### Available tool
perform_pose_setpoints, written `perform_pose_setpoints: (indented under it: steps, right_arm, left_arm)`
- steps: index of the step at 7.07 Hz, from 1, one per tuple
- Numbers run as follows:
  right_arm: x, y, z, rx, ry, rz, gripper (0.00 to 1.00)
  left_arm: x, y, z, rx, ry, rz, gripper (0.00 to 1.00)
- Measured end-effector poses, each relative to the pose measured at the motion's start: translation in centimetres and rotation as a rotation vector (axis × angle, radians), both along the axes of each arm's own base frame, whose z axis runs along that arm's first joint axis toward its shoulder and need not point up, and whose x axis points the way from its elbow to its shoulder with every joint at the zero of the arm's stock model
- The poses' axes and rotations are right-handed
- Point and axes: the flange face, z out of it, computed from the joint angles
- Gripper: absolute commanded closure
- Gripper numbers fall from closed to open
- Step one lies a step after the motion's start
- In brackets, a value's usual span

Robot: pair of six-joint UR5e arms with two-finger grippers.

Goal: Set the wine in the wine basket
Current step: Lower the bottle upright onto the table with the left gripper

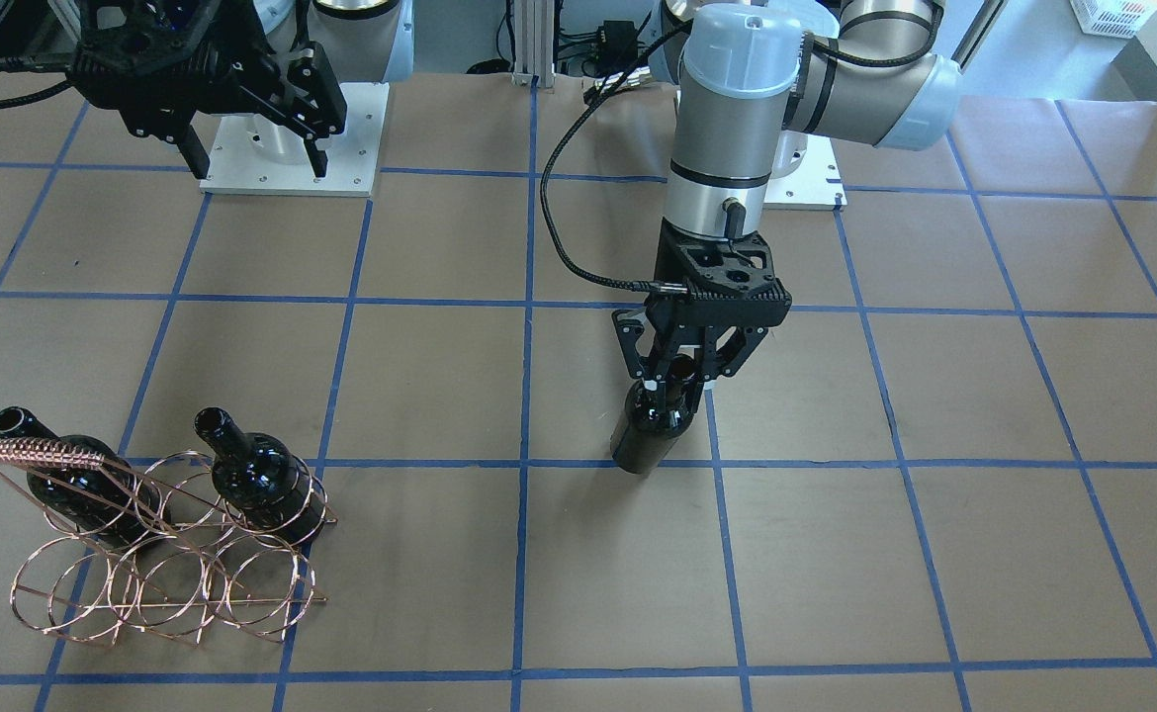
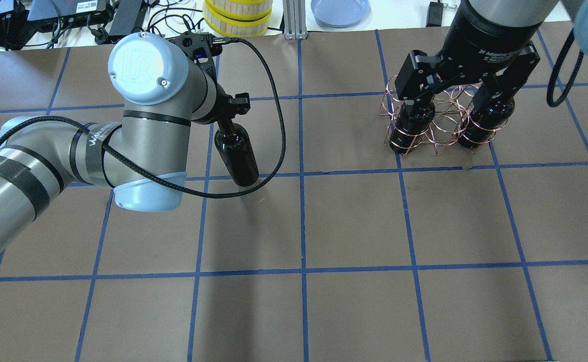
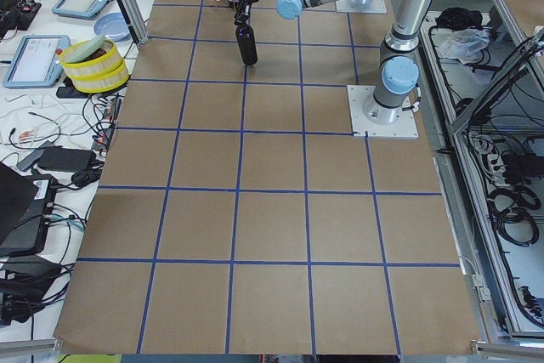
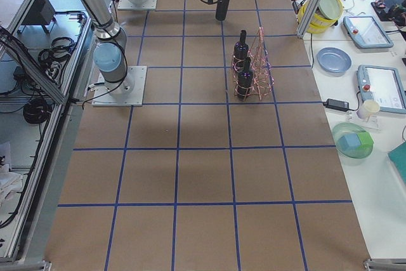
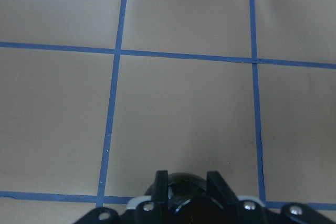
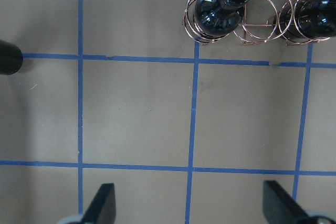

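Observation:
My left gripper (image 1: 675, 374) is shut on the neck of a glossy black wine bottle (image 1: 644, 435) and holds it mouth-up at mid-table. The bottle also shows in the overhead view (image 2: 237, 153), and its shoulder shows between the left fingers in the left wrist view (image 5: 184, 192). The rose-gold wire wine basket (image 1: 40, 457) stands far to the robot's right, with two black bottles (image 1: 262, 475) (image 1: 74, 485) in it. My right gripper (image 2: 457, 75) is open and empty, high up on the robot's side of the basket (image 2: 445, 108). The right wrist view shows both racked bottles (image 6: 218, 11) (image 6: 317, 17).
White arm base plates (image 1: 292, 148) sit at the robot's edge of the table. Beyond the far edge stand yellow round containers (image 2: 237, 12) and a blue plate (image 2: 339, 10). Brown paper with blue tape lines covers the table between the held bottle and the basket.

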Motion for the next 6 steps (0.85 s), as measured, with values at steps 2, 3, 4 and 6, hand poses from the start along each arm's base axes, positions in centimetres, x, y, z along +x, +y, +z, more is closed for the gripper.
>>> perform_pose_setpoints:
  steps: [2,3,4,6]
  right_arm:
    - [0.00,0.03,-0.04,0.001,0.000,0.000,0.00]
    - [0.00,0.09,-0.08,0.001,0.000,0.000,0.00]
    - [-0.01,0.12,-0.14,0.003,0.000,0.000,0.00]
    - [-0.01,0.15,-0.17,0.003,0.000,0.000,0.00]
  left_arm:
    - [0.13,-0.06,-0.23,-0.001,-0.011,0.009,1.00]
    - [0.15,-0.08,-0.34,0.001,-0.012,0.012,1.00]
    - [0.15,-0.10,-0.46,0.004,-0.011,0.017,1.00]
    - [0.14,-0.18,-0.76,0.009,-0.011,0.020,1.00]
